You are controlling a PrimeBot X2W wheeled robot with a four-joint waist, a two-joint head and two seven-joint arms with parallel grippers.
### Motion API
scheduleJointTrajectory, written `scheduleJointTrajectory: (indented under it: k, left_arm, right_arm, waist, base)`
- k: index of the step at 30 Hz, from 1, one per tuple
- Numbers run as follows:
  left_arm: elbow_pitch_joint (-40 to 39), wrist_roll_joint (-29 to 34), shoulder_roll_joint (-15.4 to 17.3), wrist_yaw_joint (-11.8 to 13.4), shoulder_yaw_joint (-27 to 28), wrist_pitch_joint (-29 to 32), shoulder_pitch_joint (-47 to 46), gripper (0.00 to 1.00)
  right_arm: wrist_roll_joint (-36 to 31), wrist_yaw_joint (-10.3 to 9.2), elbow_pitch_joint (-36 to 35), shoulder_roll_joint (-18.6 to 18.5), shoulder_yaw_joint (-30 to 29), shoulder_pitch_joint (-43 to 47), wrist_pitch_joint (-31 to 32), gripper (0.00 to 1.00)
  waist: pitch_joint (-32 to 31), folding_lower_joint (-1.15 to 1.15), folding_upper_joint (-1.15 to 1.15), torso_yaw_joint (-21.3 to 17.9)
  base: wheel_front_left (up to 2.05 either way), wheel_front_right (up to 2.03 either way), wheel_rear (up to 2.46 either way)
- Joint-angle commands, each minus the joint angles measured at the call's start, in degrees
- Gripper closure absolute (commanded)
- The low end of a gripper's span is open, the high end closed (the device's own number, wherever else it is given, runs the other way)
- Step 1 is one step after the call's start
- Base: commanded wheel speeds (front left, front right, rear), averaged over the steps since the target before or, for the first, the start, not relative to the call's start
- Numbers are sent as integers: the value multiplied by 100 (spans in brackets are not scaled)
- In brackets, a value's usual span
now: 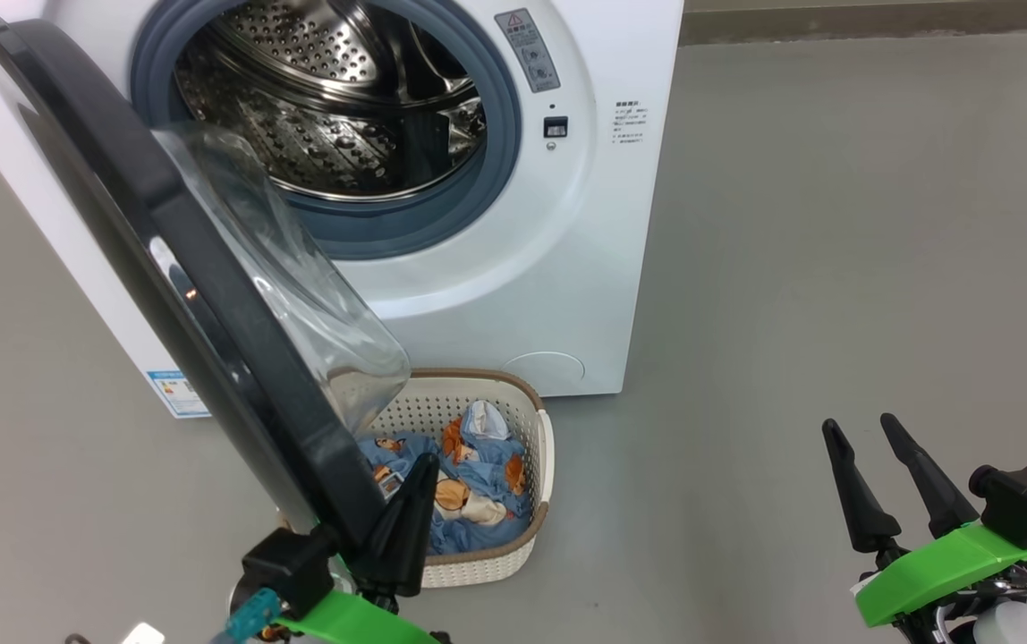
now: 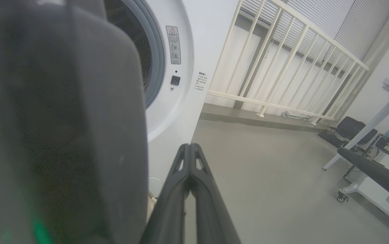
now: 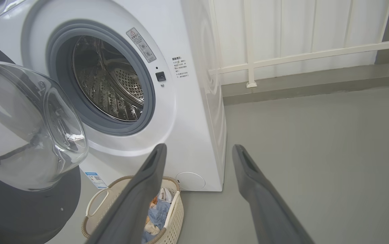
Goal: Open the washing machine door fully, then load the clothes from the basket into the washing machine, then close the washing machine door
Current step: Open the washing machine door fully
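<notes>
Black-rimmed round glass door (image 1: 236,358) open; blue printed clothes (image 1: 478,514) still in the cream perforated basket (image 1: 442,413) on the floor (image 1: 836,224) before the white washing machine (image 1: 585,268); left end effector (image 1: 425,461) pinched shut, right end effector (image 1: 858,422) wide, empty.

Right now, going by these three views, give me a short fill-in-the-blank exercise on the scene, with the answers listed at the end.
1. The washing machine door stands ____.
2. The clothes lie in the basket, and the drum is ____.
3. The left end effector, beside the door's rim, is ____.
4. The right end effector holds ____.

Missing words: open; empty; shut; nothing.
</notes>
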Motion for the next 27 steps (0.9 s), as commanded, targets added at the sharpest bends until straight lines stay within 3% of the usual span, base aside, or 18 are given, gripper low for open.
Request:
scheduleJointTrajectory:
  k: [1, 11, 27]
  left_arm:
    - [-88, -58, 43, 37, 259, -80, -260, 100]
    - [-237, -71, 143, 92, 418, -111, -33, 100]
    - [-484, -132, 359, 258, 537, -61, 276, 100]
  right_arm:
    - [111, 32, -103, -72, 95, -147, -70, 0]
    - [125, 32, -74, -79, 127, -115, -70, 0]
    - [152, 32, -5, -27, 163, -79, -70, 0]
  waist:
    - [-7, 0, 0, 10]
    - [-35, 0, 0, 175]
    - [-62, 0, 0, 886]
  base:
    - [0, 0, 0]
    - [0, 0, 0]
    - [0, 0, 0]
